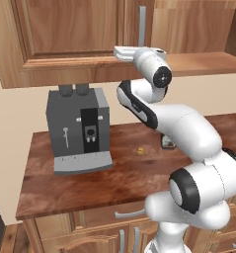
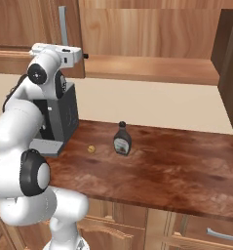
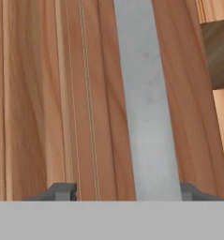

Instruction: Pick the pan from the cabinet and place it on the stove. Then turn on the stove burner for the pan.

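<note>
Left base view: the cabinet (image 1: 65,34), reddish-brown with raised panels, hangs above a coffee machine (image 1: 79,129); the gripper (image 1: 120,51) reaches its grey bar handle (image 1: 141,25).

Right base view: a sauce bottle (image 2: 122,139) stands on the counter (image 2: 176,171).

Hand view: the fingertips (image 3: 62,191) straddle the handle, jaws parted; whether they grip it cannot be told.

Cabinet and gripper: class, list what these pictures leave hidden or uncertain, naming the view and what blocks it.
- Pan: it may be behind the cabinet door that stands shut in the left base view.
- Gripper: in the hand view, the tips flank the grey door handle, but contact cannot be judged.
- Bottle: label too small to read in the right base view.
- Small yellow thing on the counter: too small to identify.
</note>
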Tool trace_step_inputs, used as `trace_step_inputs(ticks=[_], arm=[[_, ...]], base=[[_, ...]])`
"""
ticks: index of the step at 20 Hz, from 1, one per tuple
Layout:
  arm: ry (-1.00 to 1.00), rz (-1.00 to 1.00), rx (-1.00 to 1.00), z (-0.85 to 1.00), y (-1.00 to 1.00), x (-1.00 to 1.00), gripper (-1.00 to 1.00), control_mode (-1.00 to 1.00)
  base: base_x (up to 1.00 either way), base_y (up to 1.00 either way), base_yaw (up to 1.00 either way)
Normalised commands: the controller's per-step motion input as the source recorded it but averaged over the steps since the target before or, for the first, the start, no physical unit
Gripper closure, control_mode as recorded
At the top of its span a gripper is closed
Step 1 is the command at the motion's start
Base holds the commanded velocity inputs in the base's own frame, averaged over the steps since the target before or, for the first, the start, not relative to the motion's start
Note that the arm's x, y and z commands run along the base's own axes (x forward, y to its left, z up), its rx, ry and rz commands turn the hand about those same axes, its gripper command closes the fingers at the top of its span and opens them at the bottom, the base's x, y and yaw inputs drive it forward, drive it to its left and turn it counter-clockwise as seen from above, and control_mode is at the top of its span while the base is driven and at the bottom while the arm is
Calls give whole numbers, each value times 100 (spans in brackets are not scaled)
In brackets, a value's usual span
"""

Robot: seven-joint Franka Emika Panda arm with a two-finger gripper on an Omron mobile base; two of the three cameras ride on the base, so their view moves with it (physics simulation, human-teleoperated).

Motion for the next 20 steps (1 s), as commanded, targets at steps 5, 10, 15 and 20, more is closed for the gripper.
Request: trace_step_inputs(ticks=[5,10,15,20], arm=[[1,0,-1,-6,0,0,100,-100],[1,-1,-1,-9,0,0,100,-100],[2,-3,-2,0,2,-14,100,-100],[1,0,-4,0,24,-36,100,-100]], base=[[0,0,0],[0,0,0],[0,0,0],[0,0,0]])
